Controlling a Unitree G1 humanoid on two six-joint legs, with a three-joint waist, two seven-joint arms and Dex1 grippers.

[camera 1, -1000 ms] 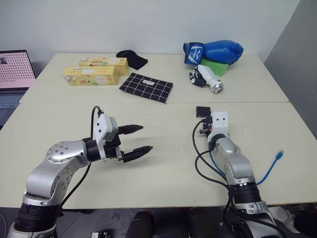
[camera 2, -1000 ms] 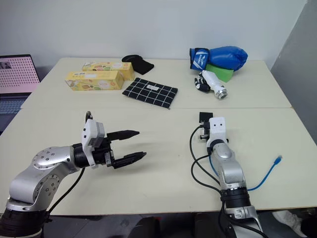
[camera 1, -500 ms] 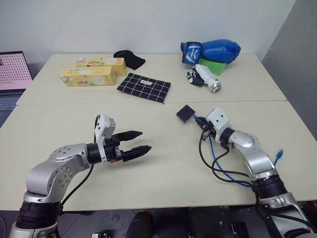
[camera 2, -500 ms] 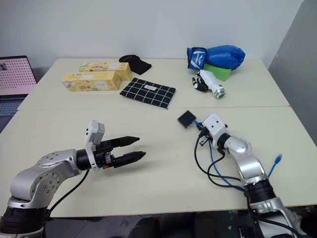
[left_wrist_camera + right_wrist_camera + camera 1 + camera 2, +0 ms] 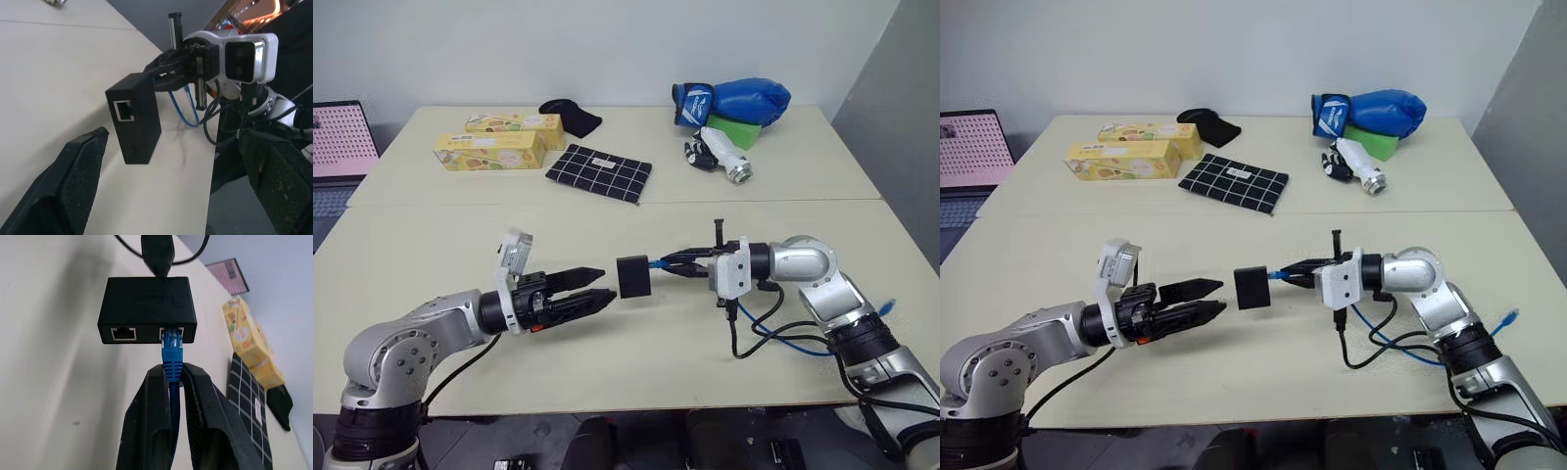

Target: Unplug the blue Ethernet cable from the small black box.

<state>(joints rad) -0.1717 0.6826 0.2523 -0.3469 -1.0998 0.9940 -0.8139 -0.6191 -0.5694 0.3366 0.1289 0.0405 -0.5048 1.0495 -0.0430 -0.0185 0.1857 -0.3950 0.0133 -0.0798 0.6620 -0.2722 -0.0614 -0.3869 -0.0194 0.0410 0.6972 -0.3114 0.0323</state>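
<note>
Both jaws flank small black box (image 5: 633,276) (midair); right pinches blue Ethernet cable (image 5: 171,363).

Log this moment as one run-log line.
right gripper: shut on blue Ethernet cable | small black box: plugged, hanging off table | left gripper: open, facing box

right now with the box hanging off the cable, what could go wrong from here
The small black box hangs above the table, carried only by the blue Ethernet cable that the right hand pinches just behind the plug. If the plug slips out early, the box would likely drop. The left hand is open beside the box without touching it; a misjudged close could knock the box and swing it aside. The cable's slack loops under the right arm and might snag.
</note>
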